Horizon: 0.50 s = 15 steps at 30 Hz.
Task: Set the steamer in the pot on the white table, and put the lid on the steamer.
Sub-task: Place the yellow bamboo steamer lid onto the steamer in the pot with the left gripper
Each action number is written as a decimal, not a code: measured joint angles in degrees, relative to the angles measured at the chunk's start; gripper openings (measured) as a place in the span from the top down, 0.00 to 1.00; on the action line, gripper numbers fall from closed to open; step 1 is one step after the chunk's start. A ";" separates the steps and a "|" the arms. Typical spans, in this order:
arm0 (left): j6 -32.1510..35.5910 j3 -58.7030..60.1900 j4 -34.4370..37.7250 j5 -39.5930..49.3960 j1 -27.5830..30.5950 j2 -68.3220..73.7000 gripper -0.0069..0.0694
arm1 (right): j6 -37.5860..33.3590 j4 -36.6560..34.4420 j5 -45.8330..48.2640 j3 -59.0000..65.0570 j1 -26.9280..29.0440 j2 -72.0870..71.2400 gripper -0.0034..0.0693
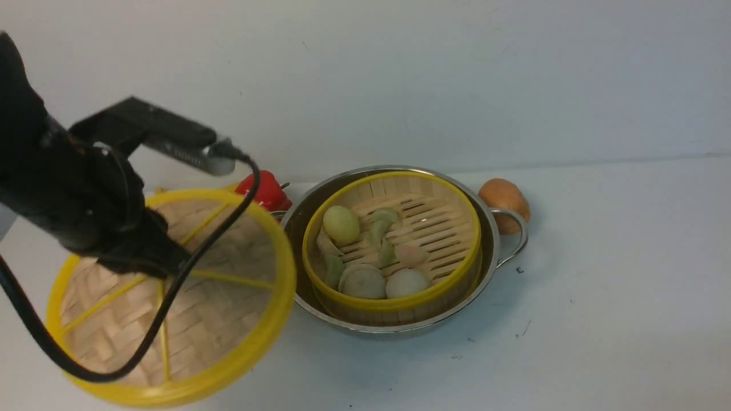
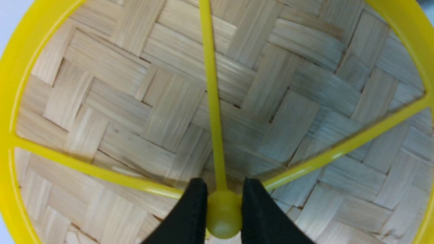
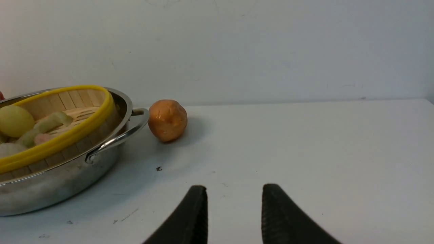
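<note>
Plain pale wall [image 1: 434, 74], matte, soft even light

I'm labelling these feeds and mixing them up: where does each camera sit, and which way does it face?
Front view: between the arms, facing forward over the white table; shows the left gripper on the lid, beside the pot holding the steamer.
Left wrist view: on the left wrist, looking along its fingers, shut on the lid's knob.
Right wrist view: on the right wrist, low, facing across the table; shows the right gripper open.
Shared: front and right wrist views both show pot and steamer.
</note>
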<state>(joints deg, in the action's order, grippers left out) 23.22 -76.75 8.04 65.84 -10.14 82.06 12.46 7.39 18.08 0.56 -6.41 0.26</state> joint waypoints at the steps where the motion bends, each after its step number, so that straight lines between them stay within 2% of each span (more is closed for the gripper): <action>1: 1.50 -1.66 2.01 -0.87 -0.36 0.80 0.76 | 0.00 0.00 0.00 0.00 0.00 0.00 0.62; 3: 3.40 -3.70 4.33 -1.84 -1.12 2.06 0.76 | 0.00 0.00 0.00 0.00 0.00 0.00 0.62; 6: 8.88 -11.10 9.14 -7.56 -5.42 9.25 0.76 | 0.00 0.00 0.00 0.00 0.00 0.00 0.62; 15: 13.39 -19.97 8.67 -14.24 -11.23 26.36 0.76 | 0.06 0.00 0.00 0.00 0.00 0.00 0.62</action>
<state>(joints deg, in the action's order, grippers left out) 36.61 -96.72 16.71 51.60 -21.37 108.42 12.52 7.39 18.08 0.56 -6.41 0.26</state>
